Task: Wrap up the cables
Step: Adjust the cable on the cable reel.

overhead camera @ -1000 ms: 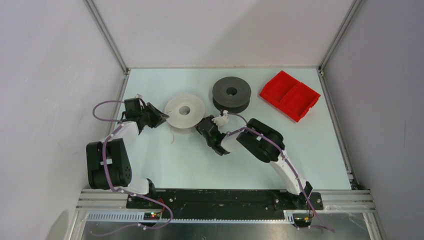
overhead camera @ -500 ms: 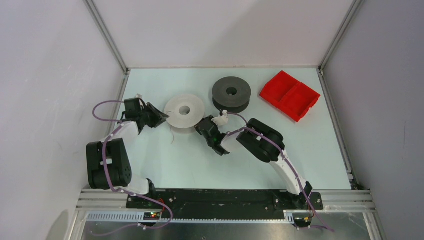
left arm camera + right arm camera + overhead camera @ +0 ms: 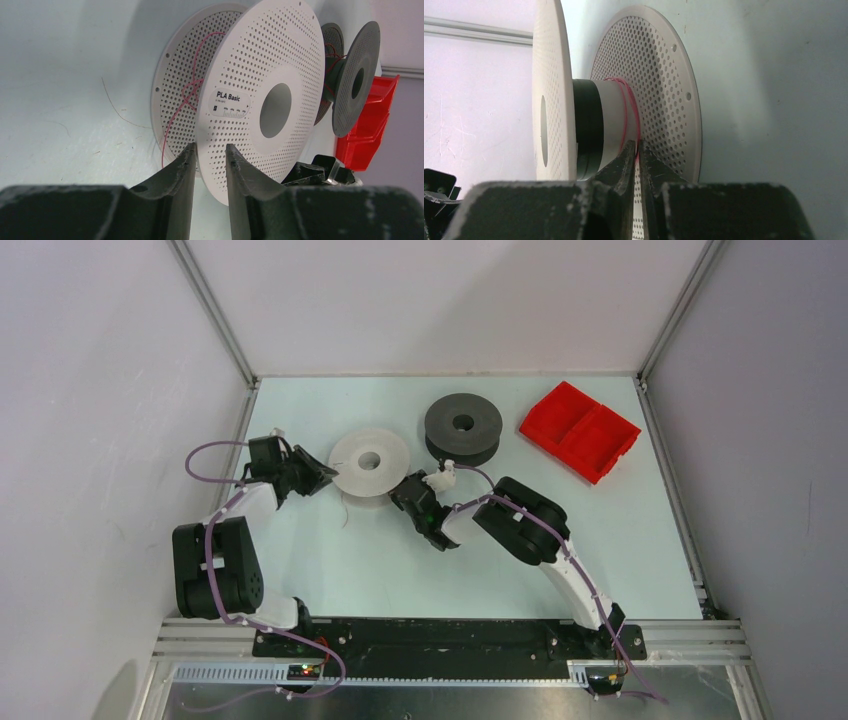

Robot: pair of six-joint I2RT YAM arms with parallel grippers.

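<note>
The white spool lies flat on the table, and the dark grey spool lies behind it to the right. My left gripper is at the white spool's left rim. In the left wrist view it is part open around the edge of the spool's perforated flange. My right gripper is at the spool's right side. In the right wrist view it is shut on the thin pink-red cable wound round the hub. The same cable hangs loosely between the flanges.
A red two-compartment bin stands at the back right, beyond the grey spool. A thin loose strand lies on the table in front of the white spool. Metal frame rails edge the table on the left and right.
</note>
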